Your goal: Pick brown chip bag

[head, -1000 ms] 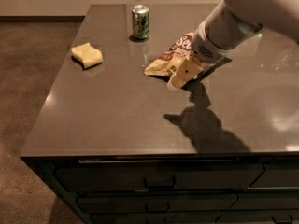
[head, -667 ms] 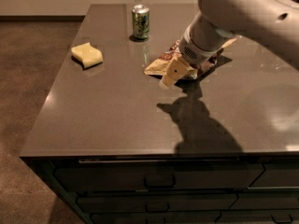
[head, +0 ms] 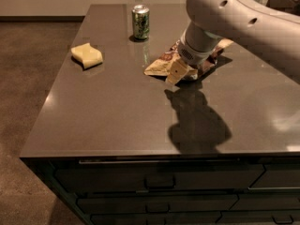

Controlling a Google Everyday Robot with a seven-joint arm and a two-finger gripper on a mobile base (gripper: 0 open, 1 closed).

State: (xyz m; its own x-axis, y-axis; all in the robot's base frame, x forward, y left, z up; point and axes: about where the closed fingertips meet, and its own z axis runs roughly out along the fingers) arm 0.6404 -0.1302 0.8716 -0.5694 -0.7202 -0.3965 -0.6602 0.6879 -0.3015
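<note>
Currently your gripper [head: 180, 71] is down on the brown chip bag [head: 158, 68]. The bag lies flat on the desk [head: 108, 121] in its far half, a little right of the middle and well back from the near edge. You cannot tell from this view how far the gripper is open or whether it has hold of the bag, because the wrist hides that. Judge the bag as light, thin and crinkly, with slick film that gives under pressure and brittle chips inside, so a hard squeeze on its belly would likely crush them. The flat cream end pointing toward the left edge looks the best place to pinch. A green can [head: 140, 21] stands upright near the far edge, apart from the bag on its left. A pale yellow sponge [head: 87, 55] lies close to the left edge. The desk top is dark, smooth and glossy, with the arm's shadow [head: 197, 123] reaching toward the near edge and drawers [head: 159, 182] below the front. Brown carpet [head: 28, 88] covers the floor to the left.
</note>
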